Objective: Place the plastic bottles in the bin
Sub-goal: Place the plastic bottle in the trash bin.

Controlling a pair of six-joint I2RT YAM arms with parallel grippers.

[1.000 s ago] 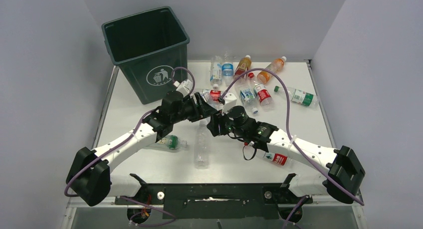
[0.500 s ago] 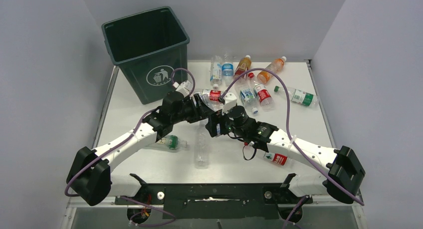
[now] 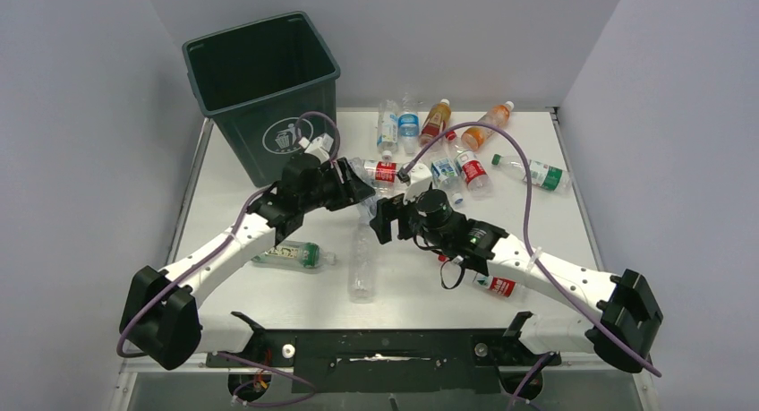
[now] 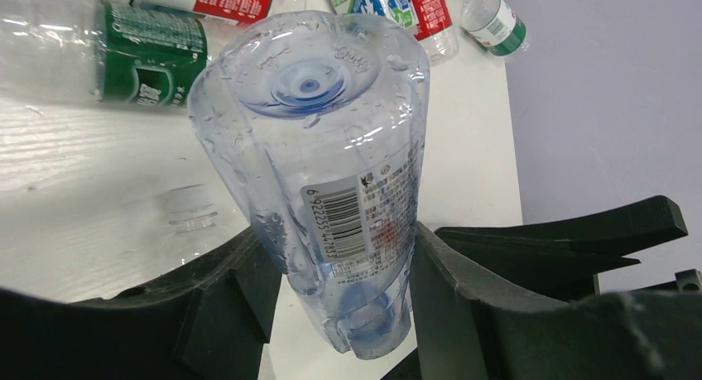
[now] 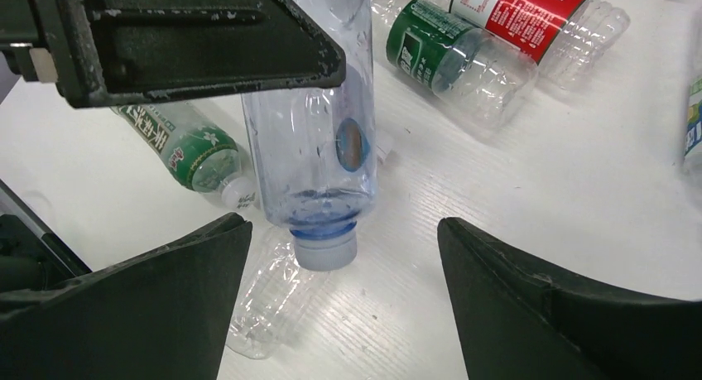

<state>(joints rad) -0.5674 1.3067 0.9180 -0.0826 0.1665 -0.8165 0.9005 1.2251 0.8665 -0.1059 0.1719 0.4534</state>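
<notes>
1. The table (image 3: 224,205) carries every item.
2. The bin (image 3: 264,98) stands upright at the far left corner. Its mouth is open and its white symbol faces the arms.
3. The left gripper (image 4: 339,272) sits just in front of the bin's near right corner. Its jaws are pinched on the body of the clear blue-tinted bottle (image 4: 314,148).
4. The right gripper (image 5: 343,231) sits just beside the left gripper. Its jaws are spread wide and grip nothing.
5. The clear blue-tinted bottle hangs between the two grippers, base toward the left wrist camera. Its whitish cap (image 5: 325,249) points down at the table.
6. Loose bottles lie on the table, outside the bin:
   - a far cluster (image 3: 439,120) along the back edge, right of the bin;
   - a clear unlabelled bottle (image 3: 362,263) below the grippers;
   - a green-label bottle (image 3: 295,252) beside the left arm;
   - a red-label bottle (image 3: 494,286) partly under the right arm.
</notes>
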